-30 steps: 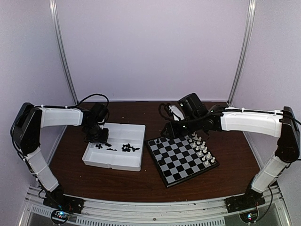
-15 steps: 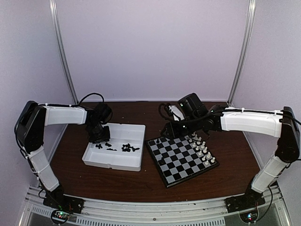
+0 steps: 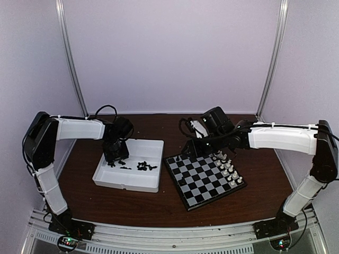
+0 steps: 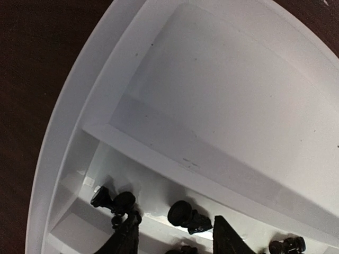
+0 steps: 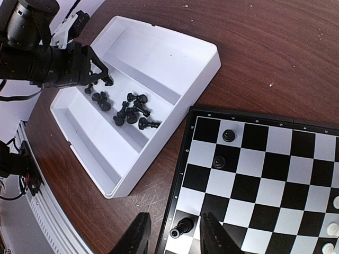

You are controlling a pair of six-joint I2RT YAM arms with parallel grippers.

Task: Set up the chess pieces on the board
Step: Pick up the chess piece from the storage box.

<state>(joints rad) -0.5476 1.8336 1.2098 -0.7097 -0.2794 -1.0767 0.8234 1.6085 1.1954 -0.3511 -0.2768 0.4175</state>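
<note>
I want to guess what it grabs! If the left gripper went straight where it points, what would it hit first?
Probably the black chess piece lying in the white tray, just ahead of the left gripper; depth is unclear, so maybe the tray floor.

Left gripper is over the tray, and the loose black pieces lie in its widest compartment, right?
No: the black chess pieces lie in the narrow middle compartment of the white tray, as the right wrist view shows; the widest one holds none. The left gripper is over the tray.
</note>
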